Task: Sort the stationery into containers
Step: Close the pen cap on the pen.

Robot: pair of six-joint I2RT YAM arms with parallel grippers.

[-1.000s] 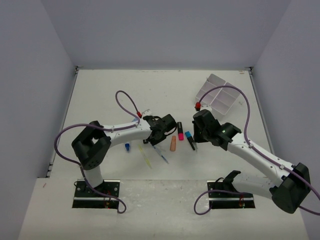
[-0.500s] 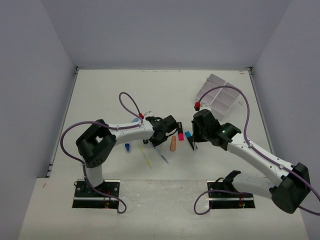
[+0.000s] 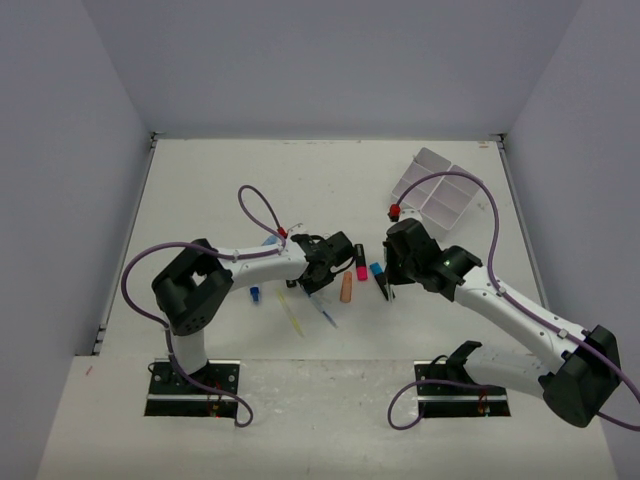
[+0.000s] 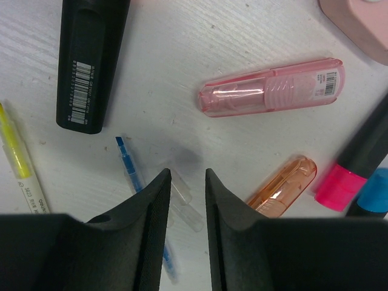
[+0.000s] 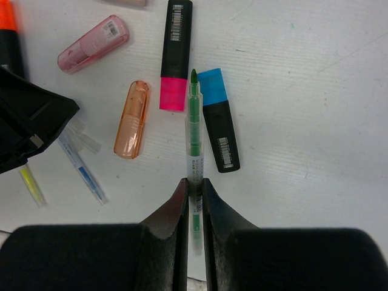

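My right gripper [image 5: 194, 185] is shut on a thin green pen [image 5: 194, 121], held low over the table beside a blue-capped black highlighter [image 5: 217, 121] and a pink-capped one [image 5: 174, 54]. My left gripper [image 4: 188, 177] is open with a narrow gap, its fingertips either side of a small clear cap [image 4: 185, 203] that lies next to a thin blue pen [image 4: 129, 173]. A clear pink case [image 4: 273, 94], a clear orange case [image 4: 282, 188] and a black highlighter [image 4: 91, 60] lie around it. The white divided tray [image 3: 437, 190] stands at the far right, tilted.
A thin yellow pen [image 3: 292, 315] and the blue pen [image 3: 322, 310] lie in front of the left gripper [image 3: 325, 262]. A small blue item [image 3: 255, 294] lies near the left arm. The two grippers are close, about a hand's width apart; the right gripper [image 3: 385, 285] is nearer the tray.
The left arm's elbow shifted slightly right and its gripper settled a little lower over the pens. The right arm holds still with the green pen.
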